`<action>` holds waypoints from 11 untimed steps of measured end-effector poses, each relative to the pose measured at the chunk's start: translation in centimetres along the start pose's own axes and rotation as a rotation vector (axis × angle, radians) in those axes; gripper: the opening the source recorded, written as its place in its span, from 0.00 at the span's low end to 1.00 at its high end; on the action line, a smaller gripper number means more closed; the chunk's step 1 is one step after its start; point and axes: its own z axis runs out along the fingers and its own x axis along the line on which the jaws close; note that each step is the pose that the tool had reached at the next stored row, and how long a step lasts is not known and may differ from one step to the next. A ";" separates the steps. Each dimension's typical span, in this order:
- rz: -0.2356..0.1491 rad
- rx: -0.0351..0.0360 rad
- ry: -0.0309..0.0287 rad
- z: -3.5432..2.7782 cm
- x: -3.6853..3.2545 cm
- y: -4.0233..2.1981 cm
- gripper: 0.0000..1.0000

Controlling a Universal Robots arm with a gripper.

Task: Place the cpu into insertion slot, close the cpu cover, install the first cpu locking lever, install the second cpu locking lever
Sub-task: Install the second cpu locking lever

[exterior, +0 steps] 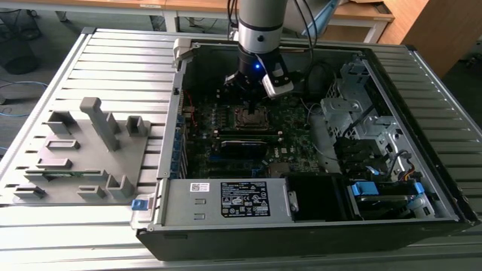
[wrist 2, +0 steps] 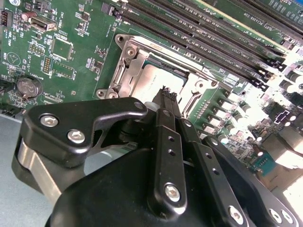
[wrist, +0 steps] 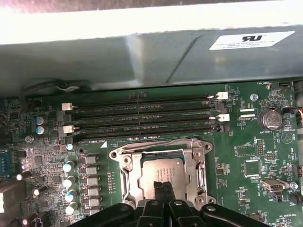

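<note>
The cpu point(wrist: 163, 169) lies in the insertion slot point(exterior: 252, 117) on the green circuit board, its dull grey top showing in both wrist views point(wrist 2: 158, 78). The cpu cover point(wrist: 129, 176), a silvery frame, lies flat around the chip's edges point(wrist 2: 127, 60). A thin wire lever point(wrist: 156, 143) runs along the socket's side nearest the memory slots. My gripper point(wrist: 161, 185) hangs just above the chip, its black fingers pressed together and holding nothing; their tips point(wrist 2: 165, 92) point at the cpu's edge. In the exterior view the gripper point(exterior: 252, 106) sits right over the socket.
Long black memory slots point(wrist: 142, 118) run beside the socket. The open case holds a grey box with a white label point(exterior: 241, 199), a drive cage point(exterior: 362, 121) and cables at the exterior view's right. A grey fixture plate point(exterior: 83, 152) lies outside, at the exterior view's left.
</note>
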 end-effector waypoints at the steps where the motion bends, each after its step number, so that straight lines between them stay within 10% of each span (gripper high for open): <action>1: 0.000 -0.0001 0.0000 -0.04 0.00 0.00 0.11; 11: 0.000 0.0001 0.0001 -0.28 -0.01 0.00 0.11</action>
